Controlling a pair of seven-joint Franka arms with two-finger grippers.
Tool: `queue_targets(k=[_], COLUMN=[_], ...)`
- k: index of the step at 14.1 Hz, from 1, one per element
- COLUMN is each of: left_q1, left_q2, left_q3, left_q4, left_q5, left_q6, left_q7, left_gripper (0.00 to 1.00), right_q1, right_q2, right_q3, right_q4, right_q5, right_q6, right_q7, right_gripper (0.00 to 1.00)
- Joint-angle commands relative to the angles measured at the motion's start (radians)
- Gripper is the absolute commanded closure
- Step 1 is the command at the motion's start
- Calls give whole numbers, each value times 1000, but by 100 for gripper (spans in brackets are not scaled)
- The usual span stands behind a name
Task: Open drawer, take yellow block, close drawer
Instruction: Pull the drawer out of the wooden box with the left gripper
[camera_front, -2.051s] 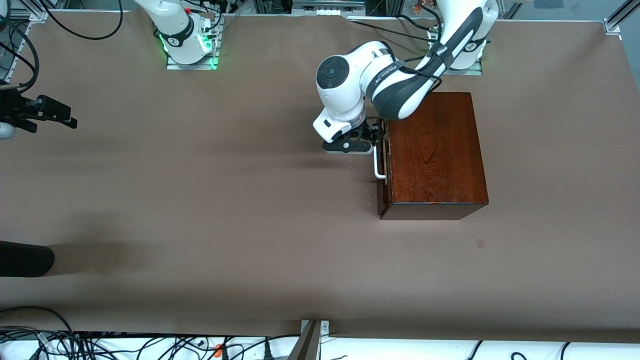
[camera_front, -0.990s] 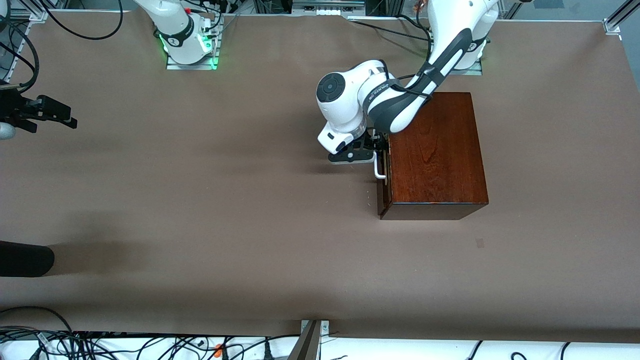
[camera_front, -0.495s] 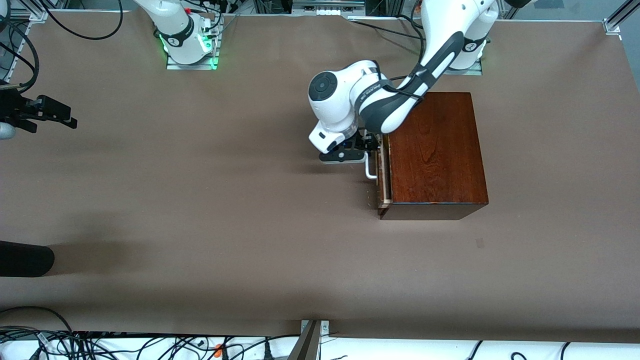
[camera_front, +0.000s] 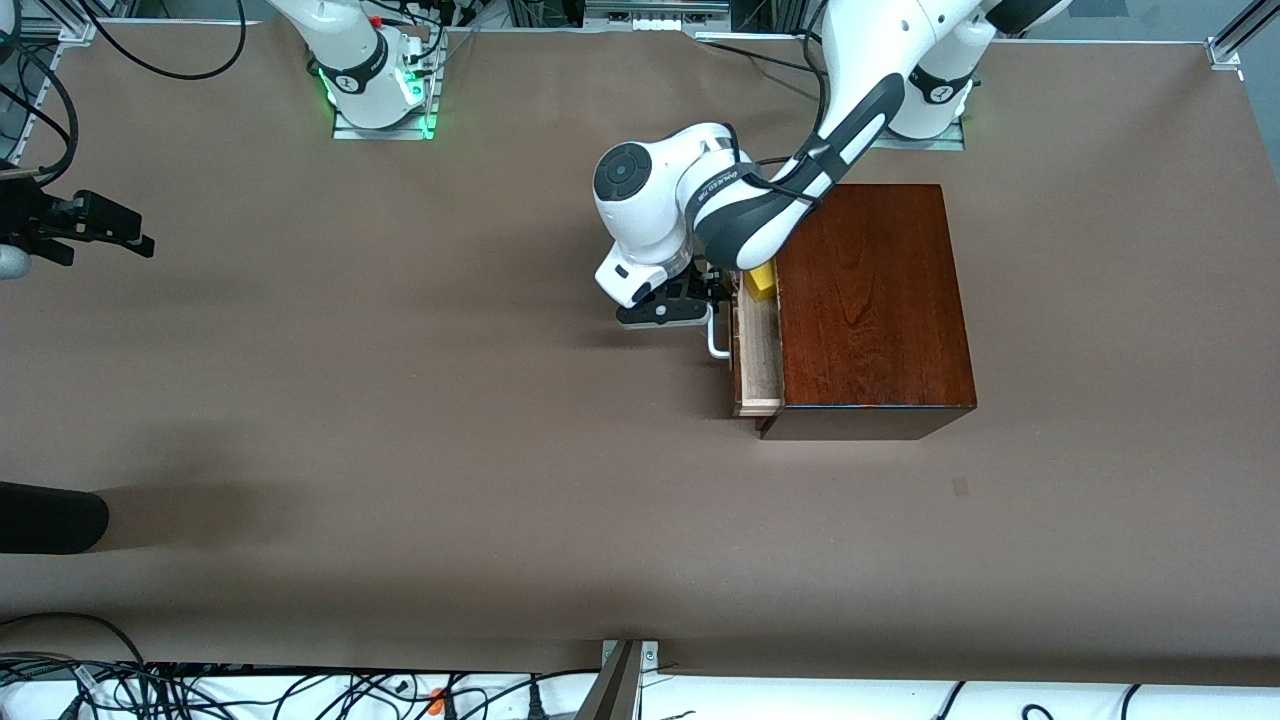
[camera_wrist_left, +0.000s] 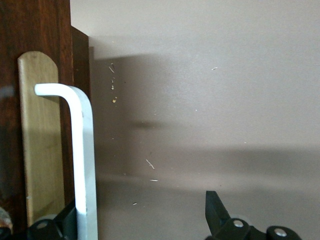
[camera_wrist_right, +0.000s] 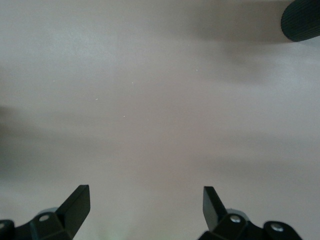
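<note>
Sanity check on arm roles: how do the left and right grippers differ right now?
Left gripper hooks one finger inside the drawer's white bar handle, with the yellow block showing inside; right gripper waits over bare table at the right arm's end, touching nothing. Both have their fingers open.

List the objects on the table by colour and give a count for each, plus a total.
Dark reddish-brown: 1, the wooden box with its drawer partly pulled out
Yellow: 1, the yellow block in the drawer
White: 1, the drawer's bar handle
Black: 1, the cylinder at the left edge
Total: 4
</note>
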Motion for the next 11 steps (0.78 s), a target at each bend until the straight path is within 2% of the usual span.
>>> queue_targets(k=[1,11], left_q1=[-52,-95], left_q2=[80,109], left_q3=[-5,-5], left_q4=[107,185], left_q5=[8,-15], left_q6=[18,21], left_q7=[-29,-29], left_gripper=[0,0], right_q1=[-9,-9], right_q2=[-19,-19], right_q3=[6,6], right_q4=[-17,-17], right_q5=[-1,-1], right_q6=[8,8], right_q7=[-15,-15], right_gripper=[0,0])
